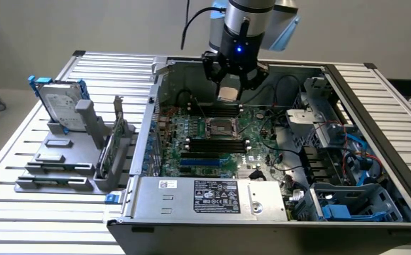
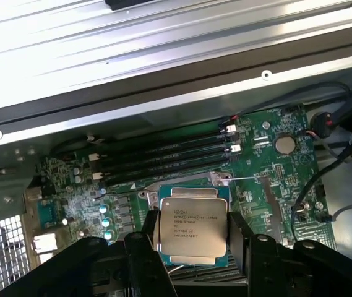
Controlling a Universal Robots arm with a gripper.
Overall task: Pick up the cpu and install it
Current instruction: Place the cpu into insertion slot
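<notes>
My gripper (image 1: 228, 94) hangs over the far part of the open computer case, shut on the cpu (image 1: 228, 94), a small flat square chip with a dull silvery top. In the wrist view the cpu (image 2: 191, 227) sits between the black fingers (image 2: 240, 238), printed side facing the camera. The dark metal-framed socket (image 1: 218, 126) lies on the green motherboard (image 1: 258, 146), below and nearer than the held chip in the exterior view. In the wrist view the socket frame (image 2: 222, 179) shows just behind the chip.
Black memory slots (image 1: 216, 144) flank the socket. Cables (image 1: 283, 159) and drive bays fill the case toward the exterior view's right. A silver hard drive (image 1: 62, 103) with blue brackets stands upright in a grey fixture (image 1: 56, 159) at that view's left.
</notes>
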